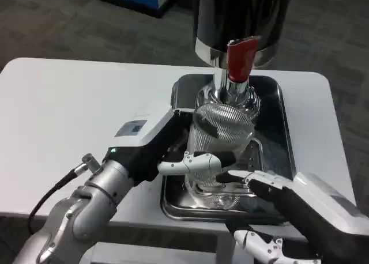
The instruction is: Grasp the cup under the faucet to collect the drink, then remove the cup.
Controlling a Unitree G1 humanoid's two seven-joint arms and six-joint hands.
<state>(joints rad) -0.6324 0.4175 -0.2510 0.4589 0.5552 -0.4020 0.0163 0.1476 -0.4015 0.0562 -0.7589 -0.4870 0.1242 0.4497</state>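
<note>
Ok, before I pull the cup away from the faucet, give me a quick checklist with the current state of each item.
1. Left hand has hold of the cup: ok, fingers wrap its near side.
2. Cup upright: not ok, visible tilt.
3. Cup under the faucet: ok, its mouth sits right below the spout.
4. Drink collected: cannot tell, the ribbed glass hides any level.
5. Faucet shut off: cannot tell, the red lever shows but no flow can be judged.
6. Withdrawal path free: not ok, the right hand lies over the tray just in front of the cup.
</note>
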